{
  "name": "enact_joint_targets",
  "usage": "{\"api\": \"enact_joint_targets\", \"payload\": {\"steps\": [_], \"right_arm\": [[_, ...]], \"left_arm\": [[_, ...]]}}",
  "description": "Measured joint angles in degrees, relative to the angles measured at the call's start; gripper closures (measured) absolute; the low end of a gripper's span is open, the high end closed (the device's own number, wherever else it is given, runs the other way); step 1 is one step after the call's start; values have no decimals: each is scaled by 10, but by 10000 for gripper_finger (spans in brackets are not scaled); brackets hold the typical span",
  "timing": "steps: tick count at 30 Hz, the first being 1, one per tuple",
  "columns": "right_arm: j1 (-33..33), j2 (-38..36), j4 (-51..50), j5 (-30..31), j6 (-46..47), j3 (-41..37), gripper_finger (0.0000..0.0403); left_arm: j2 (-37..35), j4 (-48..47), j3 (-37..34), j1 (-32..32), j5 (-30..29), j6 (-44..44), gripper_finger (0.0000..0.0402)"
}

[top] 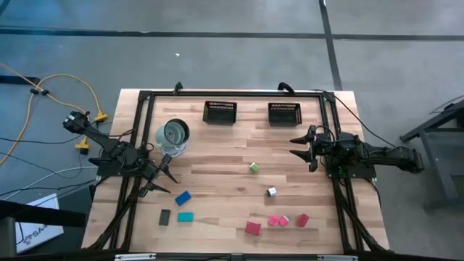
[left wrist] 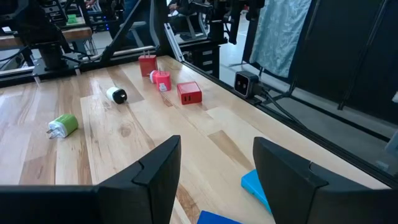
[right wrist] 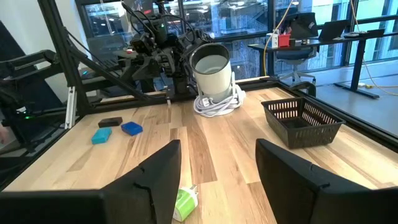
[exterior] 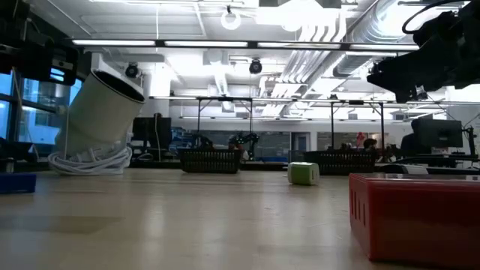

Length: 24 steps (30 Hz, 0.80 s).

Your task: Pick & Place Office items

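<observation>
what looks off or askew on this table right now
The white cup leans tilted rather than upright, propped on a coiled white cable near the left gripper. Nothing looks spilled or broken.

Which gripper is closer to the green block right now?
Right. The right gripper hangs open just beyond the green block, toward the baskets' side. The left gripper, also open, sits across the table by the blue block.

left tool (top: 168,181): above table's left side, fingers apart, empty | right tool (top: 298,147): above right side, fingers apart, empty
</observation>
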Motion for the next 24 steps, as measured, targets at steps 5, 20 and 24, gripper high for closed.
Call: {"api": "enact_joint_targets", "payload": {"steps": [5, 20, 24], "right_arm": [[0, 0, 0, 0, 0, 0, 208], [0, 0, 0, 0, 0, 0, 208], [0, 0, 0, 0, 0, 0, 208]], "left_arm": [[0, 0, 0, 0, 0, 0, 208], [0, 2, 0, 0, -5, 0, 208], [0, 6, 0, 0, -6, 0, 208]]}}
